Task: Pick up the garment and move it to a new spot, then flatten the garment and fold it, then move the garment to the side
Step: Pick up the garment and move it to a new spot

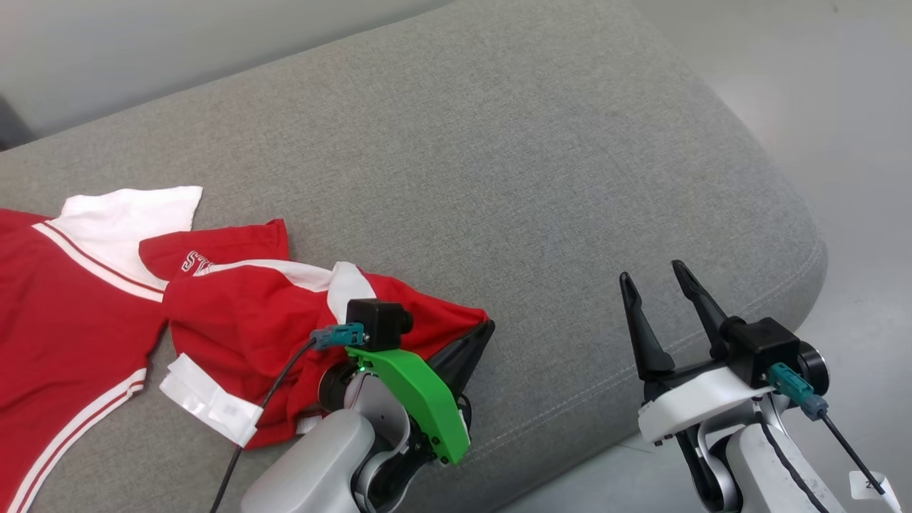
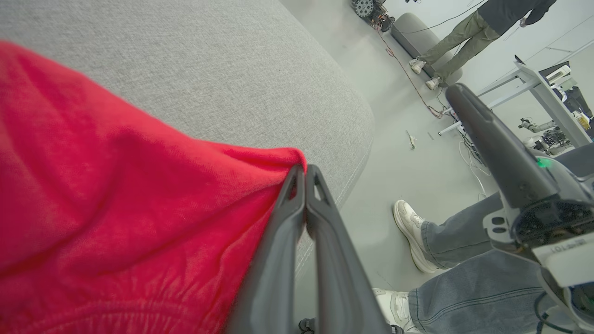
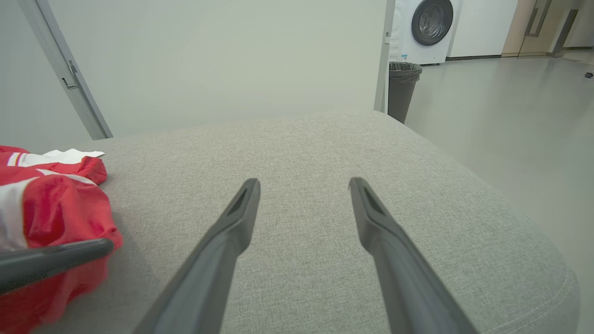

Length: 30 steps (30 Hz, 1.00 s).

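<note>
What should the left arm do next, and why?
Probably open and let go of the shirt. The left gripper is shut on the shirt's red edge, the shirt lies crumpled at the cushion's left, and the right gripper hangs open, holding nothing.

Grey fabric couch [image 1: 499, 142], pale floor [image 3: 510, 116], white wall [image 3: 232, 55], washing machine [image 3: 429, 23], bin [image 3: 401, 90]
</note>
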Motion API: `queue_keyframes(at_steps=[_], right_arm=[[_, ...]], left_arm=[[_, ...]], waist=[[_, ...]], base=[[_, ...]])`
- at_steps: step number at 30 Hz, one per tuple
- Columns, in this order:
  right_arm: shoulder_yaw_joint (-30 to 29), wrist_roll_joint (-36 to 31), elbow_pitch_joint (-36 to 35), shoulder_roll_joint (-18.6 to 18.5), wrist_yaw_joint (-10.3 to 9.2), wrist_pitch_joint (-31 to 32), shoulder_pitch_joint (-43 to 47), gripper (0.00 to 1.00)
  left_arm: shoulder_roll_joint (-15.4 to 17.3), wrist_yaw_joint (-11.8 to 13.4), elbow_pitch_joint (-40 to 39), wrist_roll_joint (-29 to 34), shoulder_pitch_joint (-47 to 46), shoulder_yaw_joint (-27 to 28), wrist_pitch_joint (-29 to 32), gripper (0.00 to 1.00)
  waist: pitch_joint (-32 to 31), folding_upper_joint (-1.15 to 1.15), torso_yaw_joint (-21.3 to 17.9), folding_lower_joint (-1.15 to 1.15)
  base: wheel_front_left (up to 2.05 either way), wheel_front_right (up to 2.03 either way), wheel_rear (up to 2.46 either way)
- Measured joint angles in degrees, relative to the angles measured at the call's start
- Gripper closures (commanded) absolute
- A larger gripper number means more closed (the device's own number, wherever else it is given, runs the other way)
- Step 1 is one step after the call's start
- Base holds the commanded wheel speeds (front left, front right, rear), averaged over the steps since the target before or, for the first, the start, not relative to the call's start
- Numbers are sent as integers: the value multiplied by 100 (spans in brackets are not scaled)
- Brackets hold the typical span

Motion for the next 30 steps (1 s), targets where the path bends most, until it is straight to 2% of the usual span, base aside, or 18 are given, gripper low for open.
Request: queue_keyframes(at_steps=[1,2,11,18,24,30], right_arm=[[-18,0,0,8,-1,0,0,0],[-32,2,0,9,-2,0,0,0],[-143,13,1,30,-11,0,6,0],[-21,-126,110,-21,-1,1,73,0],[374,-338,264,-78,176,0,225,0],[675,-538,381,-136,323,1,249,0]], left_arm=[[0,0,35,-11,-1,-40,-1,14],[1,3,63,-21,-1,-59,-2,0],[20,8,-70,-550,-2,-599,210,0],[22,8,-272,-703,-2,-738,316,0],[36,65,-293,-658,87,-806,511,0],[282,211,-369,-659,343,-700,489,0]], waist=[[12,0,-29,0],[26,0,-47,0],[14,0,145,0],[-144,0,451,0],[-305,0,805,0],[-417,0,1147,0]], base=[[0,0,0],[0,0,0],[0,0,0],[0,0,0],[0,0,0],[0,0,0]])
